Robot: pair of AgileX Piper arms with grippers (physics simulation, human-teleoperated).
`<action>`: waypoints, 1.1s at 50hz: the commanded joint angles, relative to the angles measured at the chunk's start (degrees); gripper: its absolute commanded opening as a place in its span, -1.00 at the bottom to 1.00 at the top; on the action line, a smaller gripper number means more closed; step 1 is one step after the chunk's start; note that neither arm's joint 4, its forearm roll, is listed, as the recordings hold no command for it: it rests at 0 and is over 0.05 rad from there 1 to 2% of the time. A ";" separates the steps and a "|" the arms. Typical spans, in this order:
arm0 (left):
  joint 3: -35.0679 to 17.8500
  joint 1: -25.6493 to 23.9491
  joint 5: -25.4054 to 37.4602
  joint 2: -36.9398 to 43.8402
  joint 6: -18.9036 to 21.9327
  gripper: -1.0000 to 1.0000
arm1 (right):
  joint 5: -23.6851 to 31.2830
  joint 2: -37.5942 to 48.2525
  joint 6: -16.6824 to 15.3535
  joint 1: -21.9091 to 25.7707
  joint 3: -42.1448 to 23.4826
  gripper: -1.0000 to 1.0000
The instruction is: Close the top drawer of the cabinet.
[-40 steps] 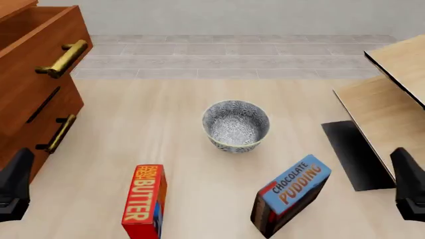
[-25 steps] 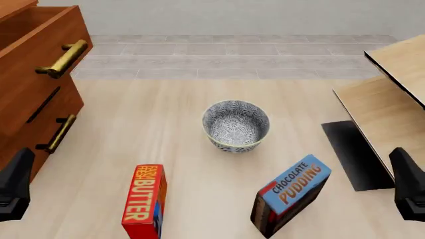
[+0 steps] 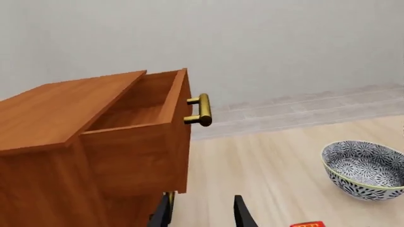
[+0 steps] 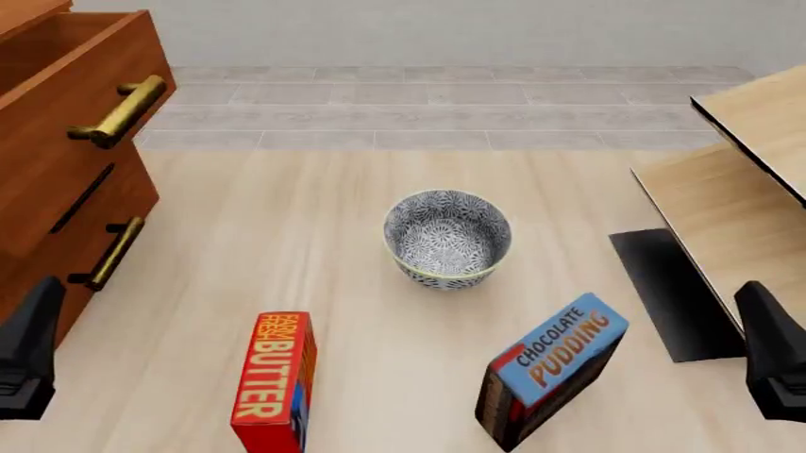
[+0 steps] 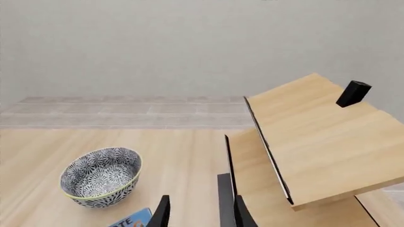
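Observation:
The reddish-brown cabinet (image 4: 120, 203) stands at the table's far left. Its top drawer (image 4: 51, 156) is pulled out, its brass bar handle (image 4: 120, 111) facing the table's middle. In the left wrist view the top drawer (image 3: 136, 156) juts out from under the cabinet top (image 3: 57, 113), its inside showing, with the handle (image 3: 200, 109) at its front. My left gripper (image 4: 25, 354) sits low at the near left, below the drawers and not touching them; it is open (image 3: 202, 217) and holds nothing. My right gripper (image 4: 771, 354) is at the near right, also open (image 5: 200, 215).
A patterned bowl (image 4: 447, 236) sits mid-table. A red butter box (image 4: 274, 382) and a blue chocolate pudding box (image 4: 550, 368) stand near the front. Pale wood furniture with black edges (image 4: 737, 189) fills the right side. A second brass handle (image 4: 108, 253) is on the lower drawer.

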 commanded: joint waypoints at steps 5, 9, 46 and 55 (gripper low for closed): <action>-1.26 -3.23 -2.79 2.29 6.51 1.00 | 0.10 -0.06 0.09 0.56 -0.23 1.00; -2.13 -3.48 -4.43 5.69 5.24 1.00 | 0.06 -0.06 0.11 0.55 -0.02 1.00; -6.59 -10.77 -16.02 17.61 20.28 1.00 | 0.88 -0.05 0.65 1.36 -1.68 1.00; -7.32 -11.99 -19.03 21.34 23.54 1.00 | 1.17 -0.06 0.98 1.35 -2.19 1.00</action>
